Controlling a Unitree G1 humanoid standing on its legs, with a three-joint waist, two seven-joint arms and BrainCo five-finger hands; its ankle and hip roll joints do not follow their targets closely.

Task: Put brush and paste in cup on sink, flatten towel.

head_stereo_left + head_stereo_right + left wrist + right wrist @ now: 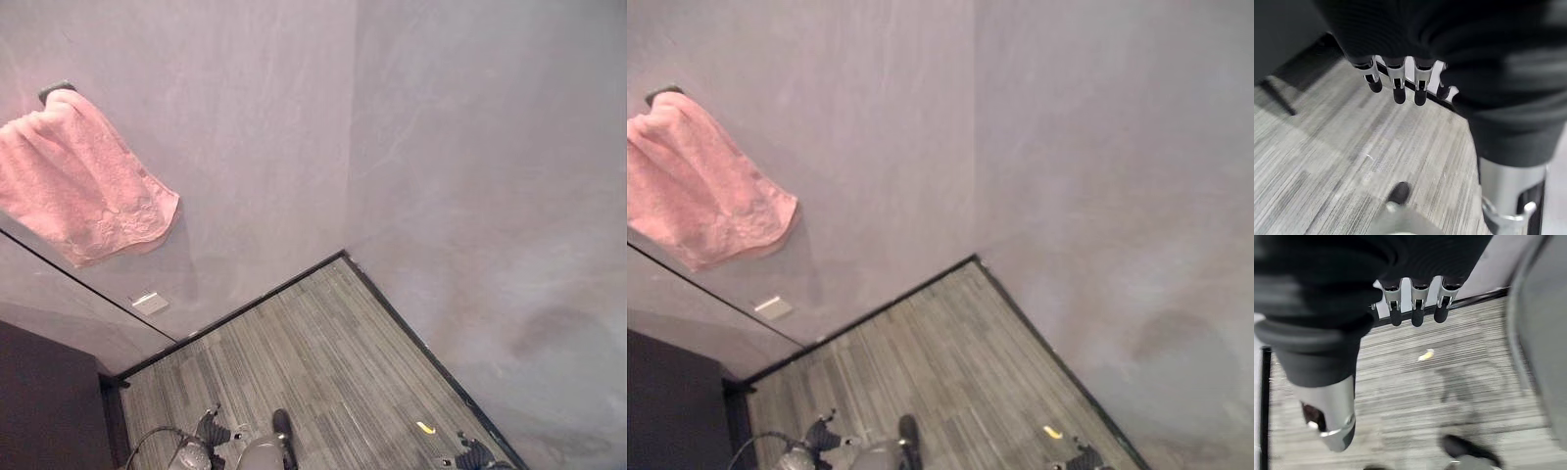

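Note:
A pink towel (78, 186) hangs bunched and askew from a dark hook (56, 91) high on the grey wall at the left. My left hand (1396, 83) hangs low over the striped floor, fingers relaxed and holding nothing; it also shows at the bottom of the left eye view (211, 428). My right hand (1415, 308) hangs the same way with nothing in it, near the bottom right of the left eye view (475, 452).
Two grey walls meet in a corner, edged by a black baseboard (255, 304). A dark cabinet (49, 401) stands at the lower left. A white plate (150, 303) is set in the wall below the towel. A small yellow scrap (1425, 355) lies on the floor.

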